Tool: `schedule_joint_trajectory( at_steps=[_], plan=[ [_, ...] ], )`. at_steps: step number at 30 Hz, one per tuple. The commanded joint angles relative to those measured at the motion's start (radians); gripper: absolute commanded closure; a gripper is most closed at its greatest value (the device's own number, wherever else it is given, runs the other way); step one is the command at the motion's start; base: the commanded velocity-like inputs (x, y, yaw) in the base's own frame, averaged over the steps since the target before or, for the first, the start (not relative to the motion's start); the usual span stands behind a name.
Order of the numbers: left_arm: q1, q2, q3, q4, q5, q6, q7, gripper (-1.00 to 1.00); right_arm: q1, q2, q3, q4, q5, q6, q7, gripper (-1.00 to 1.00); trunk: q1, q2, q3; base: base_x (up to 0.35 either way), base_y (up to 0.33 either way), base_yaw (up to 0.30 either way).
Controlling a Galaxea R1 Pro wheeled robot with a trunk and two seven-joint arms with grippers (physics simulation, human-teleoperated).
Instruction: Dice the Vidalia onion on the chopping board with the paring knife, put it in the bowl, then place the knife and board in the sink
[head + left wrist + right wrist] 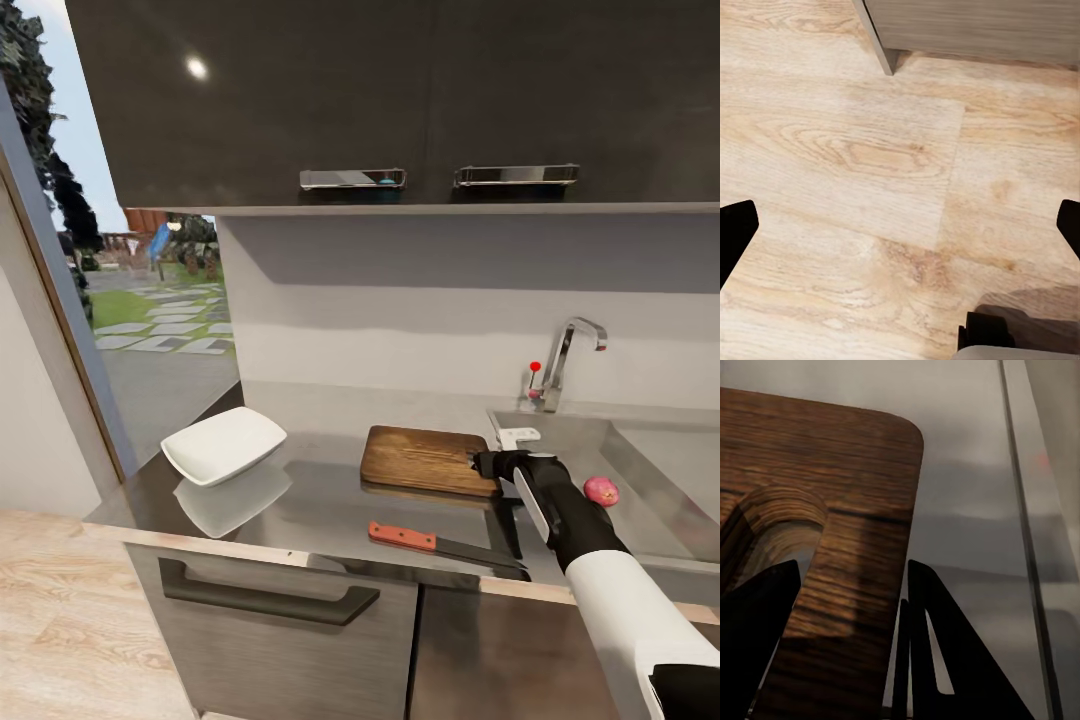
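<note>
The dark brown chopping board (pixel 425 458) lies on the grey countertop (pixel 320 500). My right gripper (pixel 487 462) is at the board's right end, by the sink (pixel 660 440). In the right wrist view the chopping board (pixel 832 487) shows its slot handle hole (pixel 780 521), and my right gripper (pixel 853 566) is open, its fingers (pixel 945 652) straddling the end strip beside the slot. The reddish Vidalia onion (pixel 601 490) rests in the sink. Near the counter's front edge lies the paring knife (pixel 440 543), orange handle to the left. The white bowl (pixel 223 443) sits at the counter's left end. My left gripper (pixel 900 232) hangs open over the wood floor.
The chrome tap (pixel 562 362) with its red knob stands behind the sink. Dark wall cabinets (pixel 400 100) hang above the counter. Below are base cabinets with a black bar handle (pixel 265 600). A window (pixel 150 300) is at the left, beside the counter's end.
</note>
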Motion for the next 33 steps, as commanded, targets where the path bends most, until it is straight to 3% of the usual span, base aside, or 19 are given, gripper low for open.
schedule_joint_trajectory(
  at_steps=[1, 33],
  plan=[
    [-0.001, 0.000, -0.005, 0.001, 0.004, -0.003, 0.003, -1.00, 0.000, -0.001, 0.003, 0.027, -0.006, 0.005, 0.003, 1.00, 0.000, 0.000, -0.001, 0.000, 0.000, 0.000],
    [-0.001, 0.000, -0.004, 0.006, 0.004, -0.003, 0.004, -1.00, 0.000, -0.001, 0.002, 0.027, -0.006, 0.005, 0.003, 1.00, 0.000, 0.000, -0.001, 0.000, 0.000, 0.000]
  ],
)
